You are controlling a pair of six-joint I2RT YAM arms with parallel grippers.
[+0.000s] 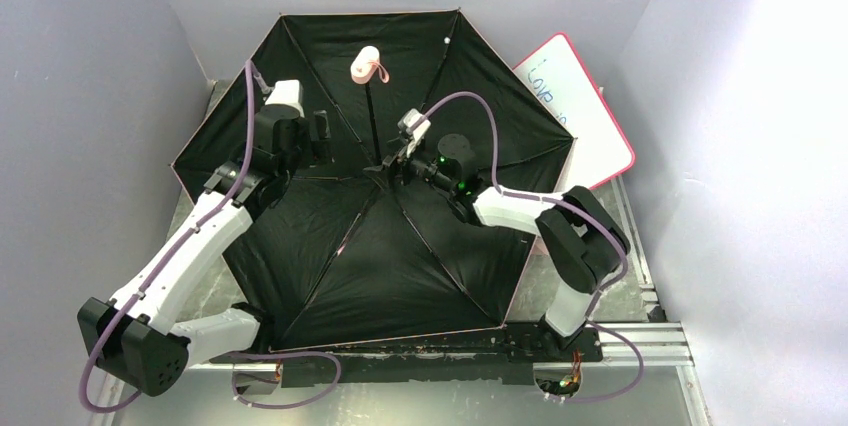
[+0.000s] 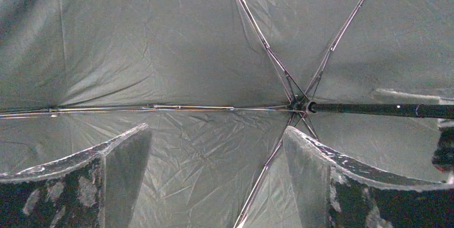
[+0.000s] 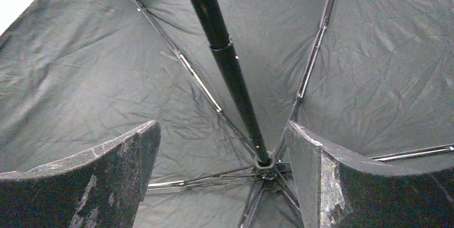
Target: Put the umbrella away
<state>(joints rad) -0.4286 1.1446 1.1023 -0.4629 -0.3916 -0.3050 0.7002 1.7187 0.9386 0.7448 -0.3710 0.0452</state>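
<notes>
Jaws on both arms gape wide and grip nothing. The umbrella (image 1: 400,266) lies fully spread and upturned, black lining up, covering most of the bench (image 1: 640,291) and reaching the whiteboard (image 1: 590,116) at far right. Its shaft (image 1: 373,121) sticks up, the pink handle (image 1: 365,64) on top. The right jaws straddle the shaft's base just above the hub (image 3: 264,161), probably to collapse the frame; they seem not to touch it. The left jaws hover over the left panel, facing the hub.

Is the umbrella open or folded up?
Open. The umbrella lies upside down, its black fabric spread wide, ribs fanned out from the middle, with the shaft and pink handle sticking out.
</notes>
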